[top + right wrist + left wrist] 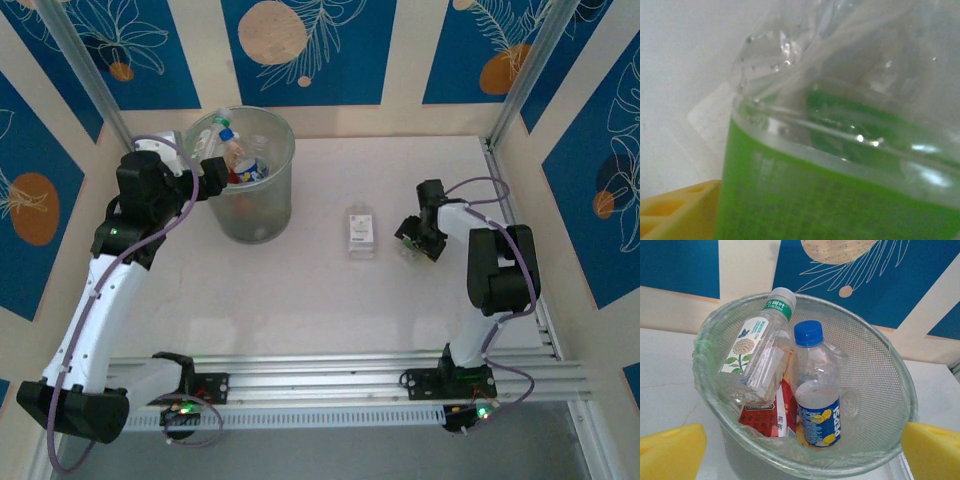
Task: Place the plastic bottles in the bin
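The bin [258,215], a pale mesh-walled basket with a liner, stands at the back left. It holds plastic bottles, a white-capped one with a flower label [757,355] and a blue-capped Pepsi one [817,390], and a red printed packet. My left gripper [212,172] hovers open at the bin's near rim [875,365], its yellow pads [670,452] wide apart and empty. One clear bottle with a white label [361,231] lies mid-table. My right gripper [415,240] is down on the table around a crumpled green-labelled bottle [815,200]. One yellow pad [670,210] lies against the label; the other is hidden.
Blue-and-cream patterned walls close in the table at the back and both sides. A metal rail [350,375] runs along the near edge by the arm bases. Bare white table lies between the bin and the lying bottle.
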Controlling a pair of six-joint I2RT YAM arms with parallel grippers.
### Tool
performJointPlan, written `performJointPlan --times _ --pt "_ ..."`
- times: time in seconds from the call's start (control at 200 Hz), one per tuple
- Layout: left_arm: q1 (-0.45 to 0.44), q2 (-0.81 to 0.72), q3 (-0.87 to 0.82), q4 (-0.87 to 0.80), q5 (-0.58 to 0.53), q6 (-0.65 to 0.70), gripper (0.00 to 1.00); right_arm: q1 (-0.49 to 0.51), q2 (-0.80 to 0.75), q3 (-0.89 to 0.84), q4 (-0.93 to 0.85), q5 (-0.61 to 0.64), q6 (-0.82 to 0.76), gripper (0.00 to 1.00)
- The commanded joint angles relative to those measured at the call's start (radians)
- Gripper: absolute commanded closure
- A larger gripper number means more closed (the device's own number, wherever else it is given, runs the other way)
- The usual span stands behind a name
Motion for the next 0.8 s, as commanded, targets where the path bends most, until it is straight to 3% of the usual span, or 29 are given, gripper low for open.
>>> performJointPlan --times 0.0,0.18,0.385,0.57,0.795 --pt "-0.001 0.002 -0.001 0.038 0.033 -0.019 0.00 0.007 -0.007 -0.019 -0.003 0.023 -0.003 0.32" --pt "-0.001 0.008 0.011 0.046 0.071 -0.026 0.00 0.019 -0.106 -0.041 0.003 0.061 -0.038 0.35" --pt "-0.006 0.033 0.028 0.095 0.194 -0.059 0.01 0.075 -0.346 -0.101 0.061 0.068 -0.137 0.41" --pt "-0.047 0.092 0.056 0.157 0.295 -0.091 0.00 0.168 -0.595 -0.164 0.179 0.001 -0.259 0.43" --pt "-0.161 0.219 0.165 0.210 0.448 -0.098 0.00 0.287 -0.832 -0.248 0.366 -0.151 -0.387 0.43"
